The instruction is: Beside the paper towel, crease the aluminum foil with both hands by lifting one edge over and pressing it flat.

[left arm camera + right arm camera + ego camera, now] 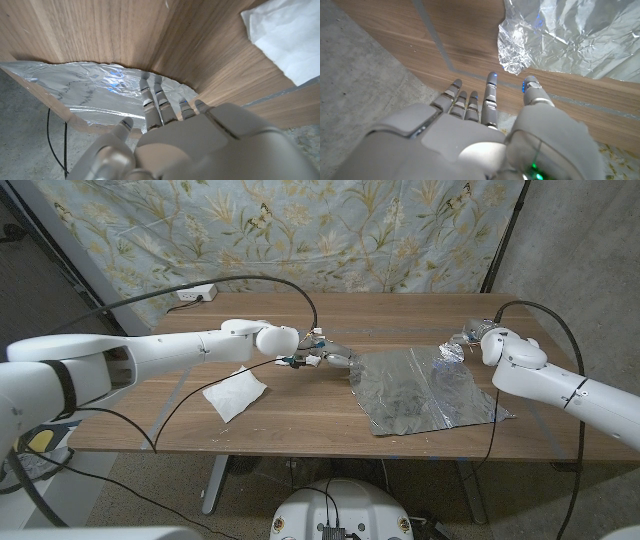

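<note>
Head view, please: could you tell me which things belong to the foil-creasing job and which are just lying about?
Job:
aluminum foil
paper towel
left hand
right hand

Lying about:
power strip
floral curtain

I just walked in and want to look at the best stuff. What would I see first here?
First you'd spot the big shiny aluminum foil, crinkled and spread on the wooden table toward the robot's right. Two white robot arms reach toward it: the left hand has its fingers at the foil's far-left corner, and the right hand hovers by the curled-up far corner. A white paper towel lies to the foil's left.
</note>
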You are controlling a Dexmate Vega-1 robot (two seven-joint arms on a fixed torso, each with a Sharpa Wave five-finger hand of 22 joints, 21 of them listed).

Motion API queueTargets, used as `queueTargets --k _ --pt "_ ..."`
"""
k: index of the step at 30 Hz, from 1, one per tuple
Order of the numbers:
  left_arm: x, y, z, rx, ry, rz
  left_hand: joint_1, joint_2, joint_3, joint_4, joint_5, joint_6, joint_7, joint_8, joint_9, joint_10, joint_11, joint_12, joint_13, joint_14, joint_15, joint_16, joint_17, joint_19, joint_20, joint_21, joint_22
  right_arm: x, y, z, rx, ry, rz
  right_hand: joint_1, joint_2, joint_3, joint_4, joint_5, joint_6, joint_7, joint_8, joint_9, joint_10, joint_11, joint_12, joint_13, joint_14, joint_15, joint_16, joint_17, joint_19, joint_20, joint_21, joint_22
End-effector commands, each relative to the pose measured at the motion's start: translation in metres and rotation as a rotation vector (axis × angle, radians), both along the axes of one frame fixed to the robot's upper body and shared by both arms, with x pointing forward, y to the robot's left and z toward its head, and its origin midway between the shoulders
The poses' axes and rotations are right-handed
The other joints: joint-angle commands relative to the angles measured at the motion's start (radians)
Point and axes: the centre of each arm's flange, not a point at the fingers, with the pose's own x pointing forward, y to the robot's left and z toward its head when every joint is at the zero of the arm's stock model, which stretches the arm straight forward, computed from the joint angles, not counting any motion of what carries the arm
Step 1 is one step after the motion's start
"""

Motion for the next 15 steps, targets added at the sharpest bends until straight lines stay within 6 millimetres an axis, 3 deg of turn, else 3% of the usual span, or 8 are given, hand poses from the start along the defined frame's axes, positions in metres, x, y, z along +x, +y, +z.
queueTargets --k 1,15 --pt "-0.002 -0.004 -0.001 0.009 0.004 0.001 0.006 -0.001 0.008 0.000 -0.001 0.008 -0.003 -0.006 0.006 0.011 0.005 0.002 0.004 0.008 0.000 -0.006 0.002 -0.145 0.006 0.005 -0.001 0.008 -0.007 -0.011 0.009 0.009 0.004 0.013 -0.005 0.001 -0.001 0.006 0.005 -0.007 0.000 0.002 0.009 -0.001 0.003 -0.001 0.008 -0.002 0.004 0.000 0.009 -0.004 0.004 0.005" --pt "-0.003 -0.009 -0.002 0.014 0.007 -0.003 0.008 -0.002 0.012 -0.002 -0.001 0.009 -0.004 -0.006 0.006 0.010 0.004 0.001 0.005 0.009 0.001 -0.007 0.002 -0.143 0.007 0.004 -0.001 0.010 -0.016 -0.021 0.016 0.005 -0.022 0.025 -0.010 -0.002 0.001 0.007 0.024 -0.019 0.001 0.001 0.024 -0.013 0.004 -0.001 0.026 -0.019 0.006 0.000 0.024 -0.010 0.006 0.006"
